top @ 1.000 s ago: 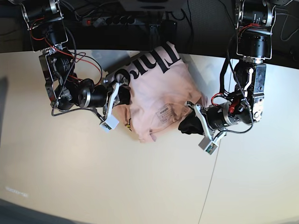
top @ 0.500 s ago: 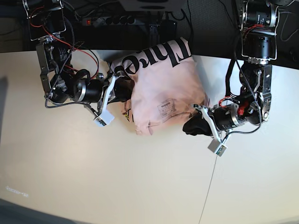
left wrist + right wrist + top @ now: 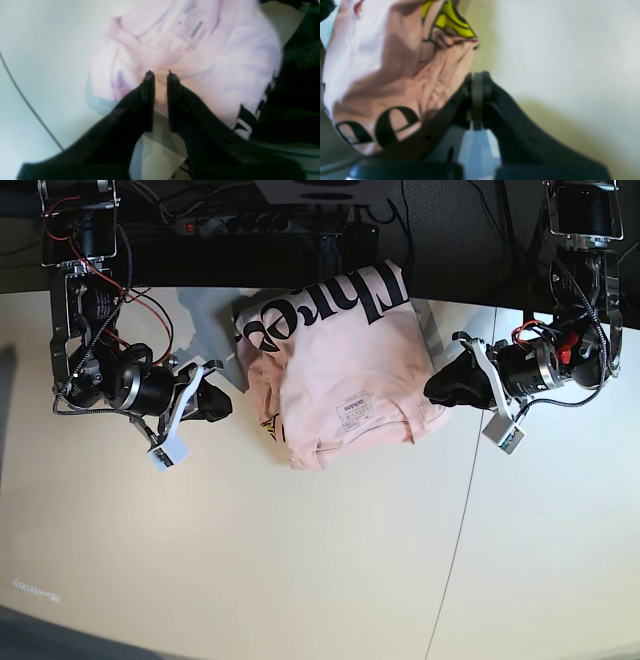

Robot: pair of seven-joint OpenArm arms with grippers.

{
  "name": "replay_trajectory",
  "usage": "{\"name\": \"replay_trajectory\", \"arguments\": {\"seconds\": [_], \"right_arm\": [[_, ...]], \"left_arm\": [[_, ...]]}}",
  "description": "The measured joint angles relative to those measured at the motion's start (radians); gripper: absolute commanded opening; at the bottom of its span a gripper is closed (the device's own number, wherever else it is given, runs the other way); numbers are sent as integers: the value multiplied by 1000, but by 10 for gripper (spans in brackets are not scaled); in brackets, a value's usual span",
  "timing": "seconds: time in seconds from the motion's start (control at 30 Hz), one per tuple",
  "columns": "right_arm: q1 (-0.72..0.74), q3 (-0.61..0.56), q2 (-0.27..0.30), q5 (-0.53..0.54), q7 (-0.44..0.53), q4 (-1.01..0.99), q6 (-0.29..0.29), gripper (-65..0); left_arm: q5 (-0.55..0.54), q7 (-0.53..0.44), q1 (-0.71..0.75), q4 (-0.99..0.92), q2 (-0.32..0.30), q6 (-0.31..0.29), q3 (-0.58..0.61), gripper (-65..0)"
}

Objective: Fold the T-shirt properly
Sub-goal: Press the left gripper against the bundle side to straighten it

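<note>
The pale pink cotton T-shirt with black lettering [image 3: 340, 375] lies bunched in a rough packet at the upper middle of the base view, on the cream desk [image 3: 300, 580], its lettered end spilling over the desk's far edge. It is soft, light cloth that will sag and slide on itself, not a stiff thing; judging by the creases, a pinch at a hem or sleeve edge through all layers would hold better than a grab at the bulk.

Its long axis runs from the upper frame down toward the lower middle, lettering at the top, white neck label print [image 3: 352, 412] and the small yellow-black graphic [image 3: 450, 20] toward the lower end.

The left gripper [image 3: 160, 75], at the right of the base view, has its fingers a narrow gap apart, just beside the shirt's edge; whether cloth sits between them I cannot tell. The right gripper [image 3: 477, 82] has its fingers pressed together, holding nothing, near the graphic corner.
</note>
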Motion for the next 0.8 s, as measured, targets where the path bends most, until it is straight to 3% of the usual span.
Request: {"name": "replay_trajectory", "arguments": {"seconds": [0.17, 0.3, 0.47, 0.8], "right_arm": [[-2, 0, 14, 7, -26, 0, 0, -650], [-3, 0, 8, 38, -26, 0, 0, -650], [-3, 0, 8, 37, -29, 0, 0, -650], [-3, 0, 8, 39, -37, 0, 0, -650]], "left_arm": [[61, -34, 31, 14, 33, 0, -2, -530], [145, -122, 31, 12, 67, 0, 1, -530], [256, -173, 31, -12, 68, 0, 37, -530], [350, -303, -55, -185, 69, 3, 163, -530]]}}
